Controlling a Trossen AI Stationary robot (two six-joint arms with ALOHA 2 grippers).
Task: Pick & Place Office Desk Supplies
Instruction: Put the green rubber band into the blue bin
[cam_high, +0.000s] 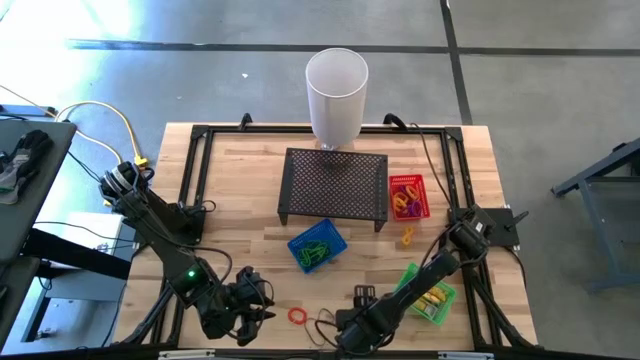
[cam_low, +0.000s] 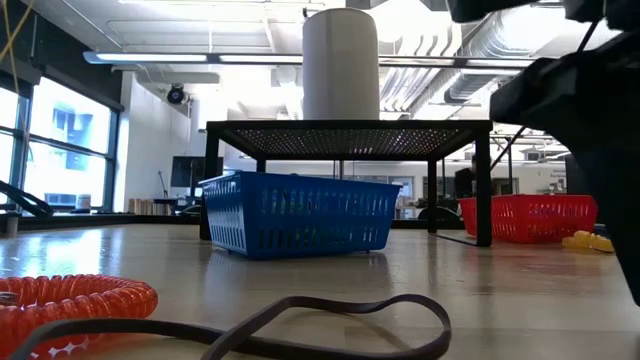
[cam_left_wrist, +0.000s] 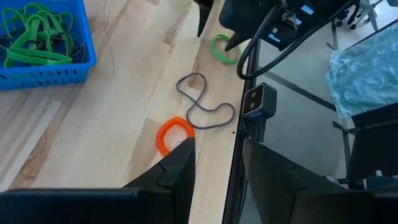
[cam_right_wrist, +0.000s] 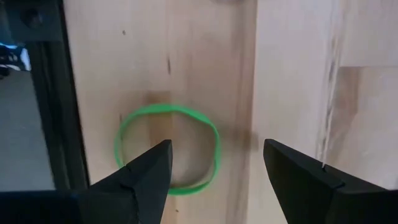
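A green band loop lies flat on the wood near the table's front edge. My right gripper stands open just above it, pointing down, with one finger over the loop's inside and the other beside it. The high view shows this gripper at the front middle. To its left lie a dark band and an orange coiled loop. My left gripper hangs open and empty at the front left, tilted down toward the coil.
A blue basket holds green bands. A red basket holds coloured loops, and a green basket holds yellow pieces. A yellow item lies loose on the wood. The black mesh stand and white cylinder stand at the back.
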